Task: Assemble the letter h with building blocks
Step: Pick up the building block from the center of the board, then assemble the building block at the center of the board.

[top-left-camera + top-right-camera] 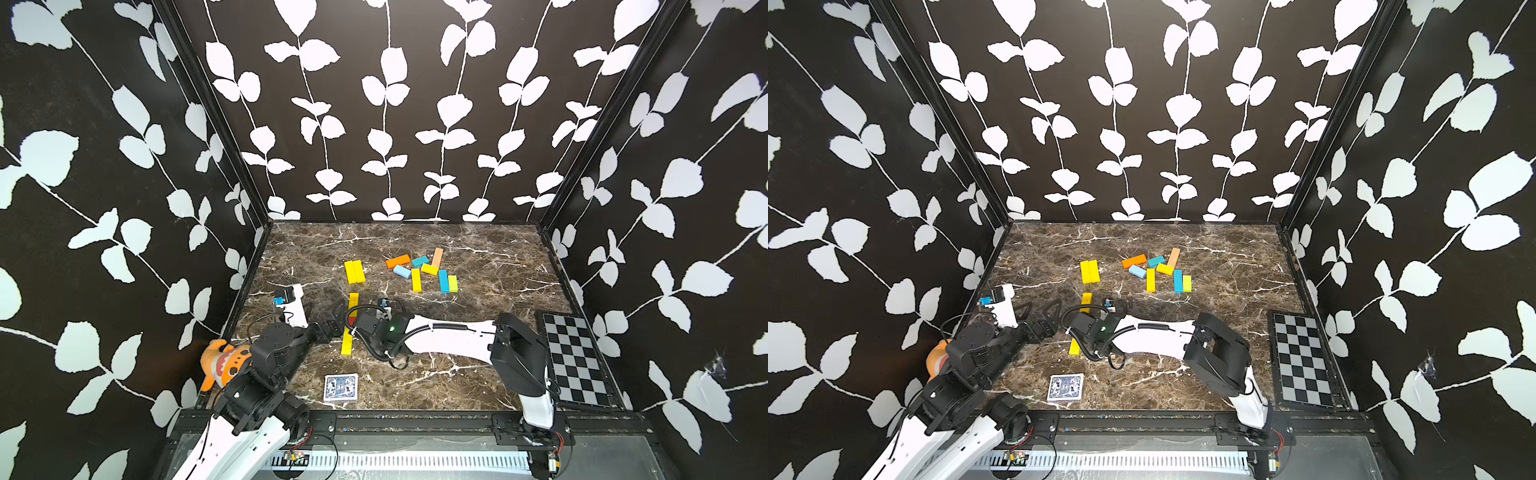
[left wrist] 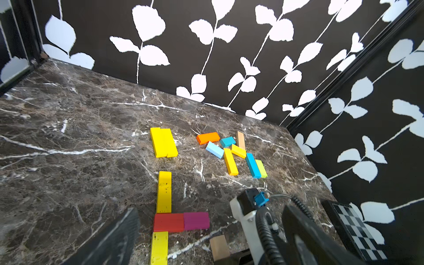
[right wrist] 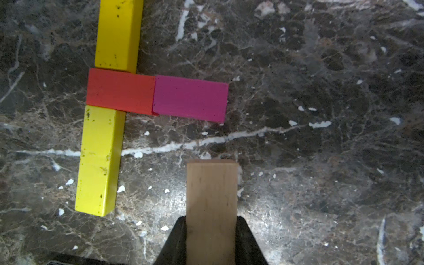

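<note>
Your right arm [image 1: 449, 338] comes up from its base at the near right edge, bends at the black elbow, then runs its white forearm low and close to level across the table [image 1: 478, 249] toward the middle. The wrist is turned down over the letter h [image 2: 171, 220].

The right gripper [image 3: 211, 223] is clamped on a tan block [image 3: 211, 190]. Its fingers [image 3: 247, 243] are narrow, one on each long side, and the block sticks out past the tips. The free end points at the magenta bar [image 3: 191, 98] but sits apart from it, with marble showing between. The block runs roughly parallel to the lower yellow bar [image 3: 98, 160]. You can't tell from these views whether it touches the table.

The h layout shows in the wrist views. The upper yellow bar [image 3: 118, 34], the red bar [image 3: 120, 91] and the lower yellow bar form one column. Red lies crosswise, touching both yellows, and magenta butts red end to end. In both top views the right wrist covers most of the red and magenta bars.

Your left arm [image 1: 278, 349] is folded at the near left corner, forearm low, aimed at the centre. The left gripper [image 1: 1040, 311] is spread wide and empty, just beside the stem. Both fingers show in the left wrist view.

The spare building blocks sit further back: two yellow bars [image 1: 354, 272] side by side and a mixed cluster [image 1: 422, 270] to their right. There is a playing card [image 1: 340, 387] near the front edge, a checkerboard [image 1: 575, 361] at the right edge and a plush toy [image 1: 224, 365] in the left corner.
</note>
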Robot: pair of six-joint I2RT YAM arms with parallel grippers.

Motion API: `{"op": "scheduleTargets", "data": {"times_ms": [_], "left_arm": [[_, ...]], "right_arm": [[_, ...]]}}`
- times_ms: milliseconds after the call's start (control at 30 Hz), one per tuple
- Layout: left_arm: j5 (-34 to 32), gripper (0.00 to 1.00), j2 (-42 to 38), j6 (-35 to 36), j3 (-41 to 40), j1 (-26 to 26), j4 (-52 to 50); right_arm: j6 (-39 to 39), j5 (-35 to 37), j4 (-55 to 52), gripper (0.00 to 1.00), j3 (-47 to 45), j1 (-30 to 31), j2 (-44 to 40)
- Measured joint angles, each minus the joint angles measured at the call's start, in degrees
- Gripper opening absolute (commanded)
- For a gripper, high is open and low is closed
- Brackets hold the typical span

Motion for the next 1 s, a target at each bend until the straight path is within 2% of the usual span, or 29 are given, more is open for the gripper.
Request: {"op": "scheduleTargets", "data": {"times_ms": [467,1000], "left_arm": [[-1.7,0.99,0.1,0.2,0.0,0.0,-0.1],[-3.1,0.99,-1.7,0.9,0.0,0.0,-0.5]], "right_arm": [[1.6,-0.5,-0.6,0.23,3.7,0.1,6.2],[2.6,0.3,-3.1,0.24,7.7,0.0,8.0]]}}
